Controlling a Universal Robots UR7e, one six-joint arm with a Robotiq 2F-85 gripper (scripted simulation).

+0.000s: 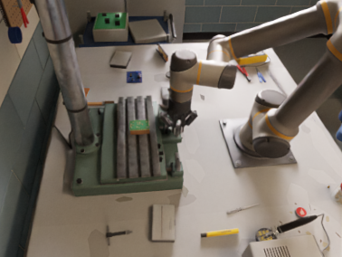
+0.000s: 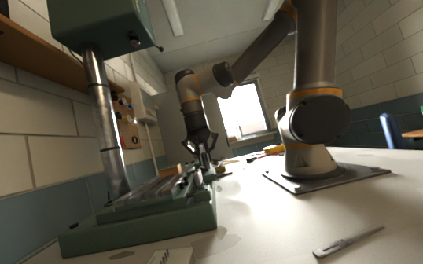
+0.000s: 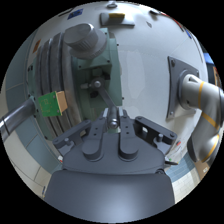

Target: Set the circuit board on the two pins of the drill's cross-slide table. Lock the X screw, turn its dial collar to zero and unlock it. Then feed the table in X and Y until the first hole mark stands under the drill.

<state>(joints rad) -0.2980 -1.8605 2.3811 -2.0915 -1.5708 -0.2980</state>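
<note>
The lock lever (image 3: 105, 96) of the table's screw is in my grasp: my gripper (image 3: 113, 115) is closed around its round-tipped handle at the right side of the green cross-slide table (image 1: 131, 140). The lever runs from a hub (image 3: 97, 84) on the table's side bracket. Beyond it sits the knurled grey dial knob (image 3: 84, 39). The green circuit board (image 1: 138, 125) lies on the slotted table top, with a tan block at its edge (image 3: 62, 104). The drill's column (image 1: 68, 72) rises on the left and the head (image 2: 98, 23) hangs above.
The arm's base plate (image 1: 258, 145) is bolted to the bench right of the drill. A grey block (image 1: 163, 221), a yellow-handled tool (image 1: 219, 233) and a small metal tool (image 1: 242, 208) lie on the near bench. Boxes and small parts (image 1: 111, 26) sit at the far edge.
</note>
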